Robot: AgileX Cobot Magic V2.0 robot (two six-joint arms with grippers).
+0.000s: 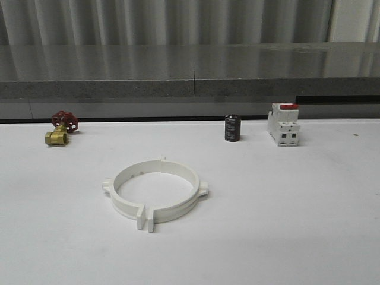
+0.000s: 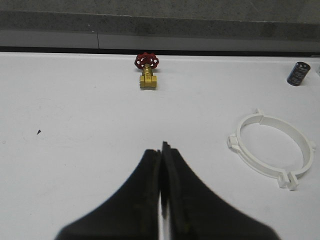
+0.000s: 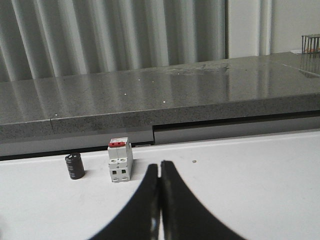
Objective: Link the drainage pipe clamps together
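At the far left of the white table [image 1: 297, 237], near its back edge, sits a brass valve [image 1: 57, 137] with a red handwheel [image 1: 65, 121]. In the left wrist view the left gripper [image 2: 162, 150] hovers over bare tabletop with its two black fingers pressed together, nothing between them. The valve lies well ahead of it, and the drainage pipe clamps [image 2: 272, 149] lie off to one side of the fingertips, well apart from them.

In the front view the clamps [image 1: 155, 191] rest flat around the middle of the table, the two white half-rings set together as one wide ring. At the near side their flange tabs stand just beside each other with a thin dark gap between; whether they touch cannot be told. The joint at the far side is small, and its state is hard to make out.

Further right, near the back edge, a small dark cylinder [image 1: 232, 127] stands upright, and beside it a white switch block [image 1: 283, 124] with a red top. In the right wrist view the right gripper [image 3: 160, 167] is likewise closed on nothing, its fingers meeting in a thin seam, with the switch block and cylinder ahead of it. The bases of both grippers are cut off by the frame edge
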